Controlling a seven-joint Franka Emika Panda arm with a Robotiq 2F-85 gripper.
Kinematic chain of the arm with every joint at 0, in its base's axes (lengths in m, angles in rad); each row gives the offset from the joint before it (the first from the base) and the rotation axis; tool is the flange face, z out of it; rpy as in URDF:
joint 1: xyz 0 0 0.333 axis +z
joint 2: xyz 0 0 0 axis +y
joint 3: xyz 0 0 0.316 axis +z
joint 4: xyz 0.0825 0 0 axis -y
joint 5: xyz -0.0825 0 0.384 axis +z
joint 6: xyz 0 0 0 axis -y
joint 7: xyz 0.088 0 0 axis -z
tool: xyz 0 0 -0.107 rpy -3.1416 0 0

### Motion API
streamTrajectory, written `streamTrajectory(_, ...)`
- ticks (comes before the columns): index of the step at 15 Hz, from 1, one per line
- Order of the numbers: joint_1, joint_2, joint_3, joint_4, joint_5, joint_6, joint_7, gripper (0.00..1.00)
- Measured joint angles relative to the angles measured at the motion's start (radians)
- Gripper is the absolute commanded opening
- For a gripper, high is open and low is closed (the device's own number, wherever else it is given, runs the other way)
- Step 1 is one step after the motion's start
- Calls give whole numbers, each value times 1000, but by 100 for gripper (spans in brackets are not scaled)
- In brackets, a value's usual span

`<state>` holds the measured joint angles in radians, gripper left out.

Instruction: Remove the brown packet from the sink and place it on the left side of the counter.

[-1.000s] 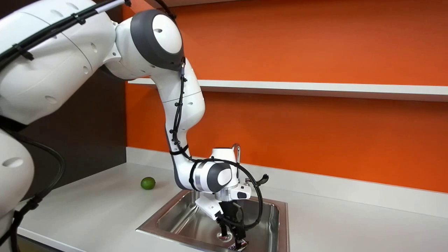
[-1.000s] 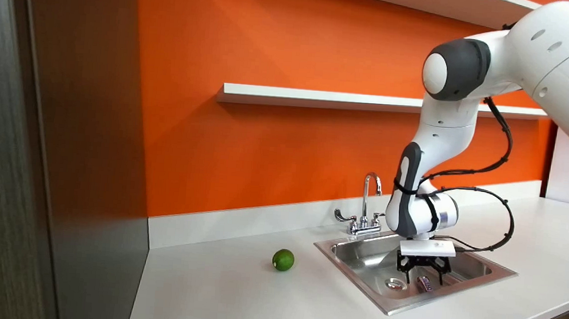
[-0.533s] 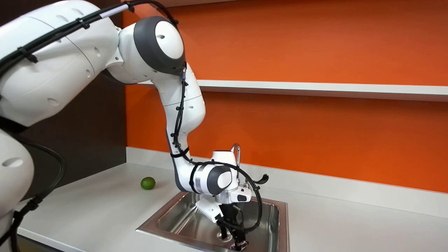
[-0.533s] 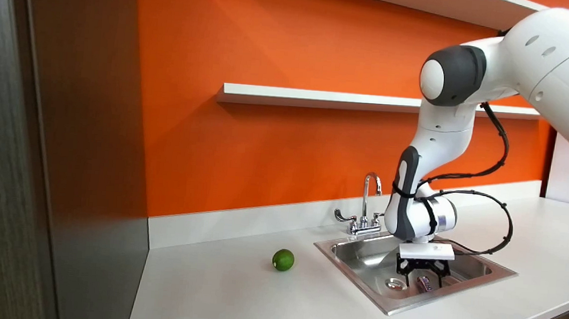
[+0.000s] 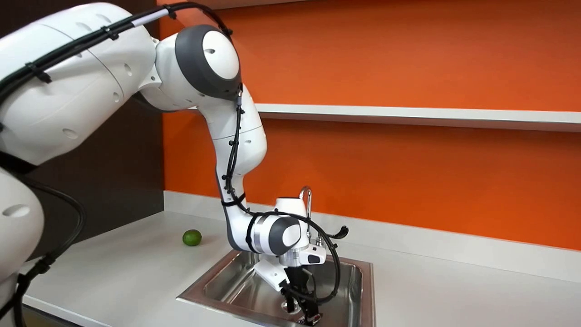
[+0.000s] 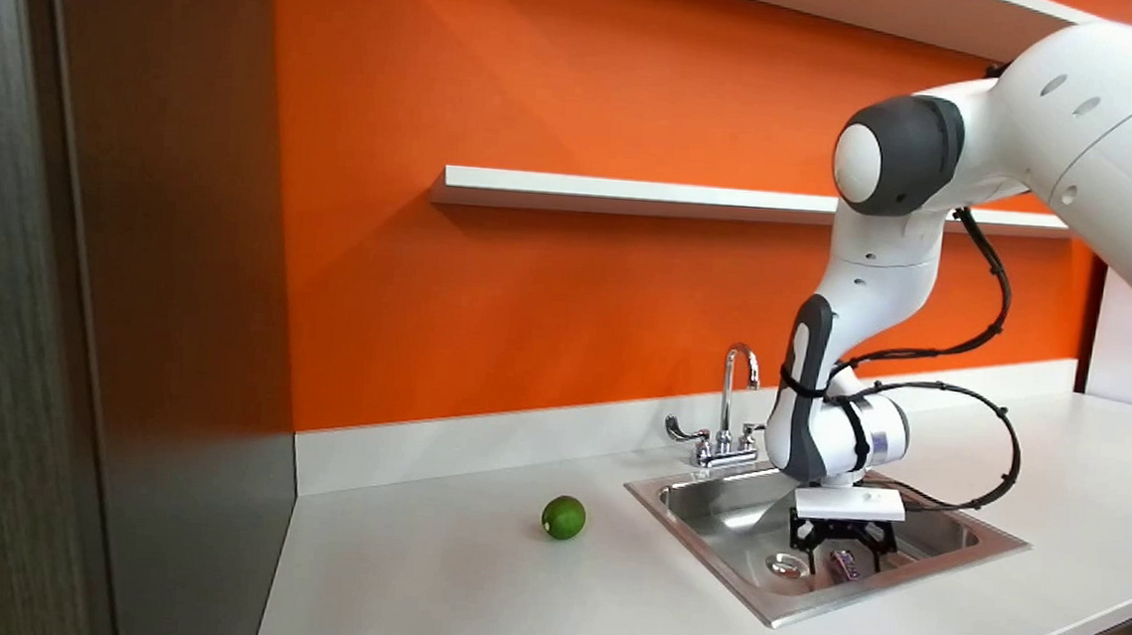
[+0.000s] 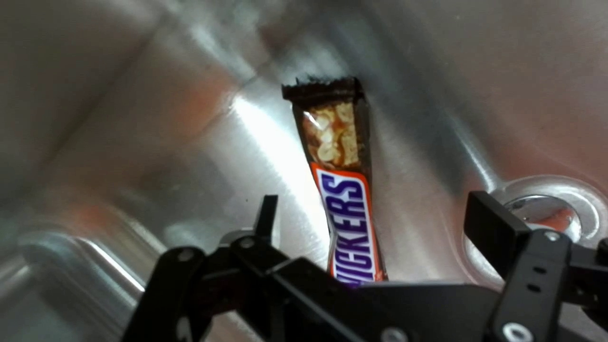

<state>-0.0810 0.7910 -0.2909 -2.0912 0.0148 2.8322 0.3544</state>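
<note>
Wrist view; brown packet (image 7: 343,190) in sink (image 7: 413,237), between parted fingers (image 7: 494,232) of tool (image 7: 375,216)

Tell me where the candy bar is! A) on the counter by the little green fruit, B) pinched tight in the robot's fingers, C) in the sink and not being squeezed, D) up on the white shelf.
C: the wrist view shows the candy bar lying on the bottom of the sink, with the fingers wide open and not gripping it.

purple-lettered brown packet (image 7: 339,133), black fingers (image 7: 494,232), silver sink (image 6: 795,607), orange wall (image 6: 527,305)
</note>
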Motion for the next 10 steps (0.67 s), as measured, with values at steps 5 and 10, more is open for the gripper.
streamTrajectory(5,-1,6,0,1,0,0,-8,40)
streamTrajectory(10,-3,13,6,10,1,0,-21,3)
